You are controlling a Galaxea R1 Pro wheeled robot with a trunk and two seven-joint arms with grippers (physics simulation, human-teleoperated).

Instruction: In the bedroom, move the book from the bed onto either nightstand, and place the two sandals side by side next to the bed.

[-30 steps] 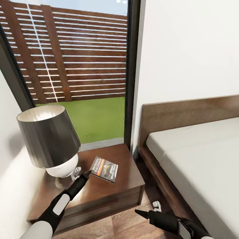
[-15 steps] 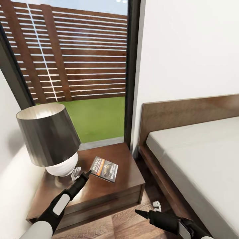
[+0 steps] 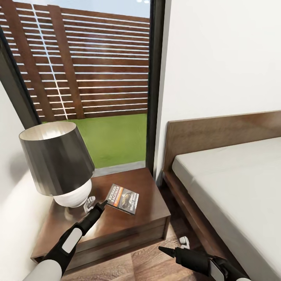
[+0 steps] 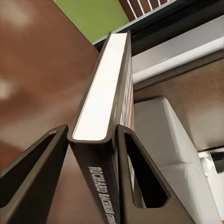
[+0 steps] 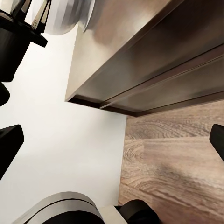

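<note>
My left tool (image 3: 102,203) reaches over the nightstand (image 3: 117,228) and is clenched on the book (image 3: 123,198). From the left wrist camera, the two dark fingers (image 4: 140,186) press against either cover of the book (image 4: 102,107), with its white page edge and the spine lettering between them. From the head camera the book sits low over the dark brown glossy top of the nightstand, near its middle; I cannot tell whether it touches the wood. Its dark cover with an orange patch and white band faces up.

Just beside the book, on the nightstand's left part, stands a lamp (image 3: 58,164) with a dark grey shade and a round white base. Behind the nightstand is a tall dark-framed window (image 3: 154,78) showing green grass and a brown slatted fence.

To the right of the nightstand is the bed (image 3: 234,187), with a dark brown headboard and frame and a plain pale grey mattress, set against a white wall.

My right tool (image 3: 164,249) hangs low over the light wood-plank floor (image 3: 148,265) between nightstand and bed. Its fingers (image 5: 9,144) stand wide apart, released, grasping nothing.
</note>
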